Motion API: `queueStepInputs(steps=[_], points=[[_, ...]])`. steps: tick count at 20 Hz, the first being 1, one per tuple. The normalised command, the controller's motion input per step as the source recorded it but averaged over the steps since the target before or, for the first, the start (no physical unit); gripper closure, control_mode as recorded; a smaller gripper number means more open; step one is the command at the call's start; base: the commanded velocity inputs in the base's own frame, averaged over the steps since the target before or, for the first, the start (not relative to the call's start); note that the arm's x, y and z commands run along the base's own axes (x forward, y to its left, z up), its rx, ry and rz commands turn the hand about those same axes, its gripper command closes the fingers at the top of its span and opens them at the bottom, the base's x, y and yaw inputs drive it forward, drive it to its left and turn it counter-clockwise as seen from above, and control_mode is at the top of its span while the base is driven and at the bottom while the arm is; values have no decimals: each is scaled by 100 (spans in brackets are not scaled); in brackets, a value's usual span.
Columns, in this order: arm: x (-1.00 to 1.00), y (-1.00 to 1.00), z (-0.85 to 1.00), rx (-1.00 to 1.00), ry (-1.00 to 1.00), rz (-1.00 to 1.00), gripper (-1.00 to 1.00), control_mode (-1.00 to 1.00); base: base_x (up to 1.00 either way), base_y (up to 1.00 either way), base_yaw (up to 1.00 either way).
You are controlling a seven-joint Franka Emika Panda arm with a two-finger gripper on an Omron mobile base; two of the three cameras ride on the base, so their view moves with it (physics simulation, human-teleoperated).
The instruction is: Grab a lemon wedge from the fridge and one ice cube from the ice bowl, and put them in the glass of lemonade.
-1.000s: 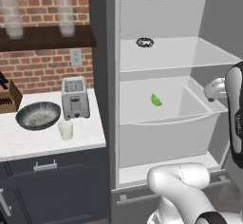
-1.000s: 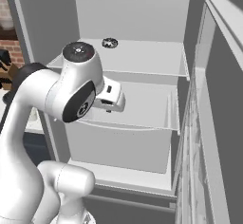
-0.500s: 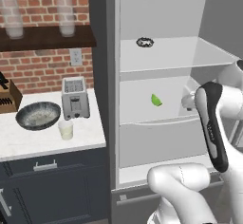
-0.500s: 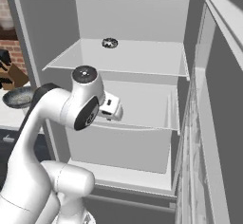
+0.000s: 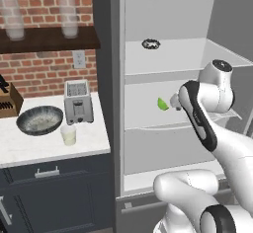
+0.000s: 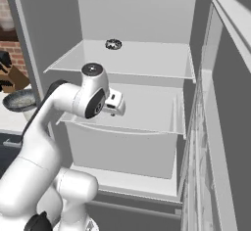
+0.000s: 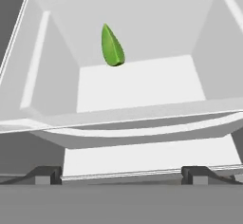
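One target: lemon wedge [image 7: 112, 46], straight ahead of the tool, lying on the glass shelf above the fridge [image 5: 163, 59] drawer, apart from it.
Tool [image 7: 122, 173]: spread wide, holding nothing.

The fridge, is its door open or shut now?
Open. The fridge shows its white shelves, and the lemon wedge lies visible inside.

Green lemon wedge [image 7: 112, 47] lies on the glass shelf above the fridge [image 5: 168, 69] drawer.
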Motion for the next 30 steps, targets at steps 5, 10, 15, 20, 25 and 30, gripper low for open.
queueStepInputs(steps=[5, 10, 15, 20, 25, 30], points=[[32, -7, -15, 0, -4, 16, -100, -100, 0, 0, 0], [42, 0, -24, 0, -7, 18, -100, -100, 0, 0, 0], [36, 0, -26, 0, -5, 15, -100, -100, 0, 0, 0], [37, 0, -21, 0, -16, 13, -100, -100, 0, 0, 0], [21, 0, -5, 0, -13, 10, -100, -100, 0, 0, 0], [32, 8, 0, 0, 0, 1, -100, -100, 0, 0, 0]])
